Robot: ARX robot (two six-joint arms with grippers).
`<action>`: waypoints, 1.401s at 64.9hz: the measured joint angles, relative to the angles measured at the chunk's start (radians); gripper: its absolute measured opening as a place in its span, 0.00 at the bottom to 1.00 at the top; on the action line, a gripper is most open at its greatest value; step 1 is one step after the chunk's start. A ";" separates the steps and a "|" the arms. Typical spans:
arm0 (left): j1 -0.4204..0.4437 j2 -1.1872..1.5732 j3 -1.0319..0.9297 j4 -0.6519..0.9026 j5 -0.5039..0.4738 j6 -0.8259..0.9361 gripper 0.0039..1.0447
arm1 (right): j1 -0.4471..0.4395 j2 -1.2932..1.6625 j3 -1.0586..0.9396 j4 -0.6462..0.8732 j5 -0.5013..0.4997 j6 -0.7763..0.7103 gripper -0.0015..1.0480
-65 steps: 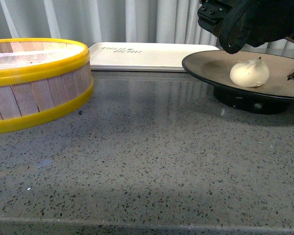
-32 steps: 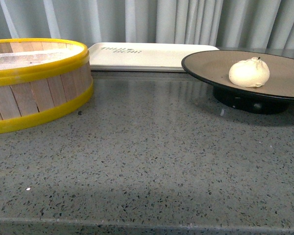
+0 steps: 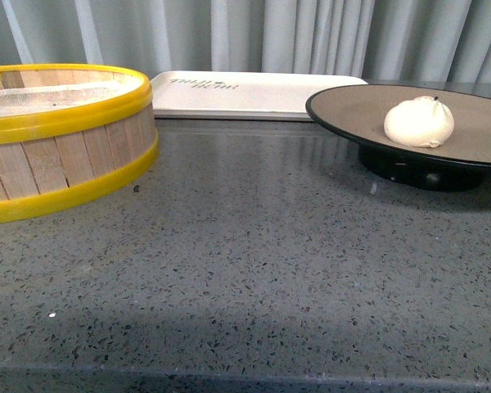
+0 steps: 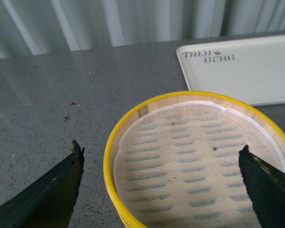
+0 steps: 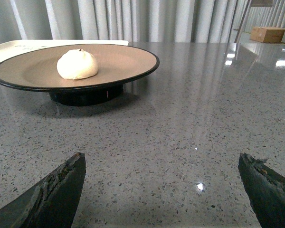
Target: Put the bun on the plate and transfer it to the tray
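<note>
The left end effector (image 4: 160, 147) is spread wide, its two dark, rough-edged fingers (image 4: 52, 190) apart with nothing between them. Under it sits a round steamer (image 4: 133, 123) with wooden slat walls, glossy yellow rim bands and a pale woven mesh floor bearing a few dark specks. Just past the steamer's far rim lies the tray (image 4: 247, 71), a flat, off-white, smooth plastic rectangle with rounded corners and a low raised edge. Its dark print has two words: the lower reads "BEAR", the upper starts "TRI" and the rest is unclear.

The right end effector (image 5: 161, 156) is likewise spread and holds nothing. It hangs low over the table (image 5: 180, 142), which is polished grey stone with fine dark and white flecks. Ahead of it and well apart stands the plate (image 5: 128, 59), wide, shallow and round, matte tan inside, with a thin black rim and a black pedestal foot. The bun (image 5: 77, 64) rests on the plate, off centre. It is creamy white, matte, domed and pinched at the top. Grey pleated curtains (image 5: 133, 19) hang behind the table.
</note>
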 joint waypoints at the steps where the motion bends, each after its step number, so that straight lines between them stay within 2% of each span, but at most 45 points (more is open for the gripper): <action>1: 0.011 -0.010 -0.031 0.047 0.005 -0.020 0.88 | 0.000 0.000 0.000 0.000 0.000 0.000 0.92; 9: 0.023 -0.101 -0.232 0.262 0.025 -0.096 0.67 | 0.000 0.000 0.000 0.000 0.000 0.000 0.92; 21: 0.023 -0.224 -0.431 0.330 0.030 -0.118 0.36 | 0.000 0.000 0.000 0.000 0.000 0.000 0.92; 34: 0.023 -0.309 -0.552 0.359 0.030 -0.133 0.03 | 0.000 0.000 0.000 0.000 0.000 0.000 0.92; 58: 0.023 -0.461 -0.687 0.349 0.030 -0.134 0.04 | 0.000 0.000 0.000 0.000 0.000 0.000 0.92; 91: 0.023 -0.647 -0.764 0.240 0.030 -0.134 0.04 | 0.000 0.000 0.000 0.000 0.000 0.000 0.92</action>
